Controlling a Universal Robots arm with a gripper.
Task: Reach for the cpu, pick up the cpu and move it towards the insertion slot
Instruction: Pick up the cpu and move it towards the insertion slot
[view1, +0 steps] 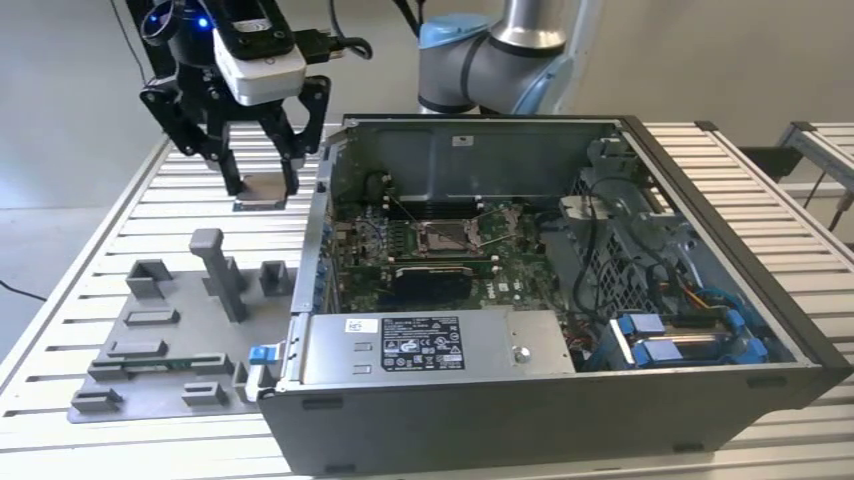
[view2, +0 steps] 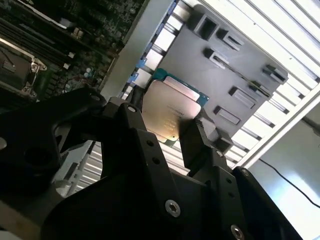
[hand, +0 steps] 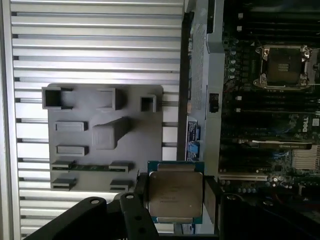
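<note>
My gripper (view1: 264, 184) hangs above the slatted table, to the exterior view's left of the open computer case, and is shut on the cpu (view1: 268, 190). The cpu is a flat square chip with a pale metal top and a green edge. In both wrist views it sits level between the two black fingers (hand: 140, 189), with the cpu (hand: 175, 196) (view2: 169, 111) held by its opposite sides. The insertion slot (view1: 442, 237) (hand: 283, 66) is a metal-framed socket on the green board inside the case, well apart from the gripper.
A grey fixture plate (view1: 160, 345) (hand: 150, 130) with raised blocks and a tall post (view1: 214, 265) lies on the table below the gripper. The case wall (view1: 324, 200) stands between the gripper and the board. Cables and blue-clipped drive bays (view1: 667, 335) fill the case's right side.
</note>
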